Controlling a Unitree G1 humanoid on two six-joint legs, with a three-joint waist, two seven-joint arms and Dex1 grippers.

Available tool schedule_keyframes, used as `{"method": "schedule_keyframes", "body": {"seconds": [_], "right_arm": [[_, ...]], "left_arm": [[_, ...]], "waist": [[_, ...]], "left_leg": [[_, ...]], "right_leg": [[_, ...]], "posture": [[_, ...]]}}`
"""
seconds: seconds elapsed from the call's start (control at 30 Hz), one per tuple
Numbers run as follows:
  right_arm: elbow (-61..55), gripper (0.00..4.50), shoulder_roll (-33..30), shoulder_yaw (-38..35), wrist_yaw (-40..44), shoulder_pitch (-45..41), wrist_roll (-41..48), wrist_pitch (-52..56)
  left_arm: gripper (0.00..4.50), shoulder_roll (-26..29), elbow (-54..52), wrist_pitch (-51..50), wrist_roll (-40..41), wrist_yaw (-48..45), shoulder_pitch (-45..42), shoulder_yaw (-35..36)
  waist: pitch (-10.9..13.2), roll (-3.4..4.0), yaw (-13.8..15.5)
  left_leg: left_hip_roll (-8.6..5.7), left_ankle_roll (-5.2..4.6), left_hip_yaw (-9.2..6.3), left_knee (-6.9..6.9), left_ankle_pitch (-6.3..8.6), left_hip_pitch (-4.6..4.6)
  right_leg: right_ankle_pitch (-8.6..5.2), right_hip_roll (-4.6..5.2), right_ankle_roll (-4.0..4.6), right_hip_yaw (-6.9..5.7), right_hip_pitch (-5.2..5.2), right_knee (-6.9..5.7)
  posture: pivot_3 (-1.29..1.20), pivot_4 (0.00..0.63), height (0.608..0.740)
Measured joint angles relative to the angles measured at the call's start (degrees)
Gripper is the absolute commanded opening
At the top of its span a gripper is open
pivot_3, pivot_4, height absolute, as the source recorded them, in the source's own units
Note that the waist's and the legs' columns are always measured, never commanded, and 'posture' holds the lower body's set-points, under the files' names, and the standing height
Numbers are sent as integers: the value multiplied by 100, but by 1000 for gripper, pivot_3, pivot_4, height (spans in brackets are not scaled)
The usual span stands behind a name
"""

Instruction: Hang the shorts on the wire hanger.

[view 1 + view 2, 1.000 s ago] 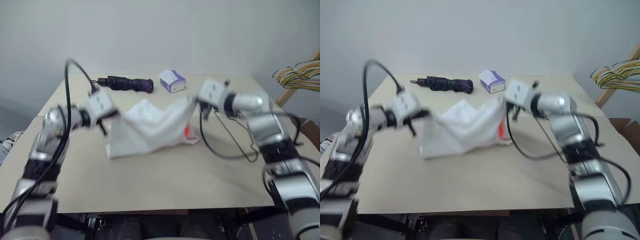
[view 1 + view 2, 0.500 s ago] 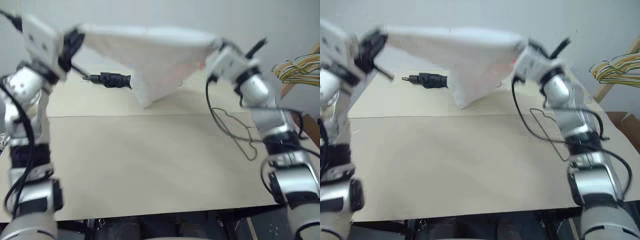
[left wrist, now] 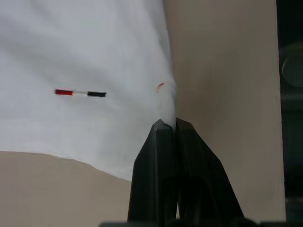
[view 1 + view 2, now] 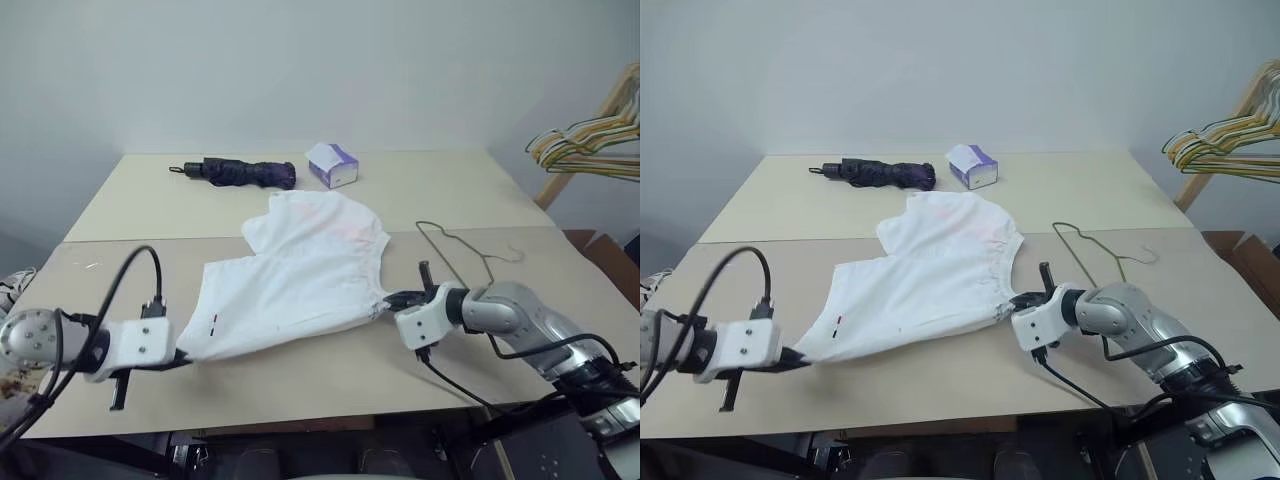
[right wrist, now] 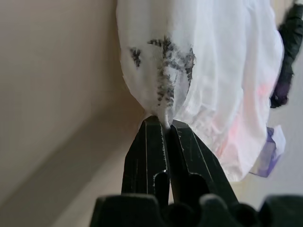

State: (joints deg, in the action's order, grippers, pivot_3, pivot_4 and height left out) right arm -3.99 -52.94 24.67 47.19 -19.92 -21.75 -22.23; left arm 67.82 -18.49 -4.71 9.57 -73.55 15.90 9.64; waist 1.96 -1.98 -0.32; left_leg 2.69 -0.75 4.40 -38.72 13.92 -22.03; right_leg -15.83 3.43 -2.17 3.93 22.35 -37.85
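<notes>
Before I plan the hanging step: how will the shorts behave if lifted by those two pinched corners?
Probably floppy: the shorts lie flat and wrinkled on the table, so they would likely sag between the left gripper and the right gripper. They look thin and light. Only small tips are pinched, so they might slip.

Table [image 4: 300, 390] (shorts [image 4: 300, 275], wire hanger [image 4: 462, 248], umbrella [image 4: 240, 172])

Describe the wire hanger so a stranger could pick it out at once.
On the beige table, look right of the white shorts, beyond the right gripper. The wire hanger lies flat there: one thin green wire, apart from the coloured hangers bunched off the table's right side.
</notes>
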Motion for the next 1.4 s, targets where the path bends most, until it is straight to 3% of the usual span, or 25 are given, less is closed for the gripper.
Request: {"method": "schedule_keyframes", "body": {"seconds": [0.23, 0.37, 0.4, 0.5, 0.67, 0.8, 0.87, 0.9, 1.0, 1.03, 1.23, 1.4], "right_arm": [[-680, 32, -380, -208, 727, 359, 468, 94], [-850, 32, -397, -290, 931, 533, 569, 108], [-879, 302, -421, -291, 994, 571, 646, 107], [-1001, 1263, -562, -327, 1204, 697, 863, 97], [-1364, 3100, -784, -607, 1579, 955, 1416, 565], [-1660, 4498, -1030, -1247, 1791, 1176, 2167, 1242], [-1737, 4500, -1042, -1619, 1754, 1145, 2543, 2064], [-1753, 4500, -1031, -1750, 1680, 1096, 2674, 2544], [-1610, 4500, -671, -2182, 1221, 760, 3035, 4063], [-1494, 4500, -512, -2291, 1023, 630, 3131, 4493], [-98, 4500, 599, -2540, -235, -525, 3255, 6577], [1513, 4500, 794, -2594, -600, -1330, 3197, 7077]], "left_arm": [[0, 42, -794, -300, 208, -496, 1002, 627], [0, 43, -763, -135, 107, -615, 1175, 743], [0, 44, -732, -109, 86, -636, 1169, 742], [709, 49, -641, -72, 114, -766, 1086, 741], [2354, 76, -534, -48, 181, -917, 845, 742], [3709, 225, -49, -9, 357, -1095, 258, 929], [4349, 213, 114, -45, 617, -1151, -145, 962], [4460, 161, 138, -91, 789, -1137, -367, 947], [4460, -375, 100, -424, 1366, -802, -1344, 782], [4460, -561, 74, -585, 1483, -607, -1654, 623], [4460, -1509, -76, -1253, 1575, 306, -2734, -321], [4460, -1659, -65, -1376, 1397, 530, -2923, -775]], "waist": [[2, 0, 25], [3, 0, 30], [3, 0, 36], [3, 0, 50], [3, -1, 45], [4, -1, 49], [4, -1, 36], [4, -3, 33], [2, -6, 33], [1, -6, 34], [1, -8, -58], [1, -7, -157]], "left_leg": [[7, 0, 5, -2, 5, 24], [12, 3, 9, 1, 7, 67], [11, 3, 10, 1, 7, 65], [10, 5, 12, 1, 8, 57], [13, 4, 15, 0, 8, 43], [13, 5, 15, -1, 8, 44], [13, 5, 16, -1, 9, 45], [14, 5, 16, -1, 9, 44], [14, 5, 15, -2, 8, 39], [10, 4, 16, -2, 8, 36], [-5, 3, 12, -13, 7, -1], [-10, 2, 8, -5, 8, -7]], "right_leg": [[-35, -8, 38, 0, -6, -10], [-61, -5, 15, 0, -16, -10], [-61, -2, 15, 0, -15, -9], [-61, -1, 15, 0, -11, -8], [-58, -4, 17, 3, -14, -15], [-60, -4, 13, 1, -9, -11], [-59, -1, 13, 1, -8, -8], [-58, -1, 13, 1, -8, -9], [-31, -3, 36, 3, -13, -15], [-8, -7, 5, 3, -15, -14], [5, -17, -4, 15, 4, -10], [5, -18, -5, 18, 8, -1]], "posture": [[83, 0, 740], [76, 0, 740], [76, 0, 740], [61, 0, 740], [48, 0, 740], [39, 0, 740], [35, 0, 740], [31, 0, 740], [24, 0, 740], [17, 0, 740], [-15, 0, 740], [-35, 0, 740]]}}
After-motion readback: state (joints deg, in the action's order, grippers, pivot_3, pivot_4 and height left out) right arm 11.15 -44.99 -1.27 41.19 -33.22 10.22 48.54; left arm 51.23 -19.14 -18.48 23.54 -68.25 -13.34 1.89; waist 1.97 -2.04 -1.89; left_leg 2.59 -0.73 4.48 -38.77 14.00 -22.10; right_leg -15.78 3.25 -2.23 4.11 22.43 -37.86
